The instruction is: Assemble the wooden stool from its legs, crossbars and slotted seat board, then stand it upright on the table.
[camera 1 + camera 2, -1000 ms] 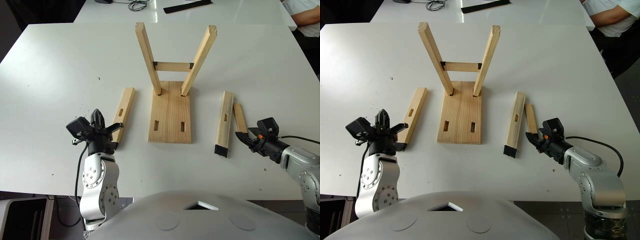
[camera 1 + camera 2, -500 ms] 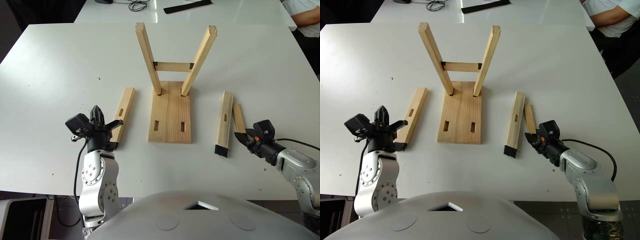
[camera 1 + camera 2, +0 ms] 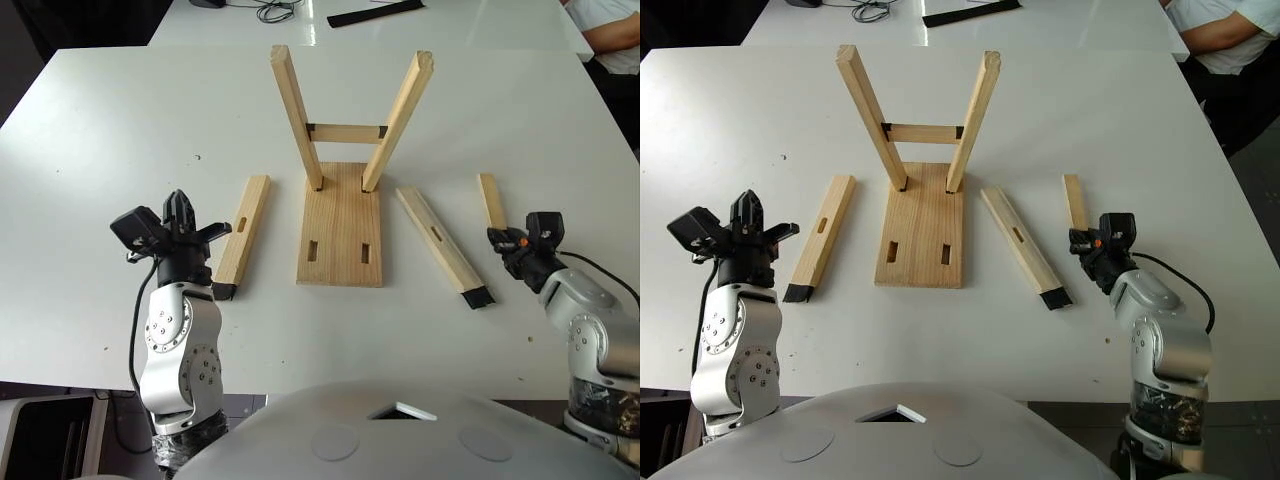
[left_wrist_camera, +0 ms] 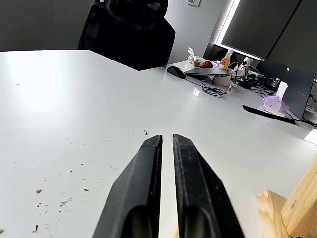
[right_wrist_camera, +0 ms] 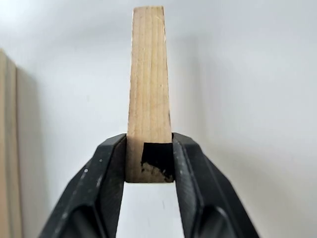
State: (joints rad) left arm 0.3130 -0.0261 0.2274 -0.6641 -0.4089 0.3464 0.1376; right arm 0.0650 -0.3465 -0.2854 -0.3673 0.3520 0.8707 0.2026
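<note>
Crossbar [image 5: 148, 74] lies with its end pinched in right hand [image 5: 148, 141]; left hand [image 4: 167, 139] pressed together, empty.

Head views: bright, even overhead light. The white desk [image 3: 120, 120] is near clipping, and there's a glare spot on the far desk [image 3: 310, 30]. Shadows are soft and short, hugging the upright legs [image 3: 296, 115].
Left wrist view: hard backlight from a bright strip [image 4: 230, 22], sheen across the desk. The left claw [image 4: 167, 139] is dark and out of focus up close.
Right wrist view: flat, washed-out desk with a faint shadow beside the crossbar [image 5: 148, 74]. The right claw [image 5: 148, 141] is near-black, blurring toward the edge.
</note>
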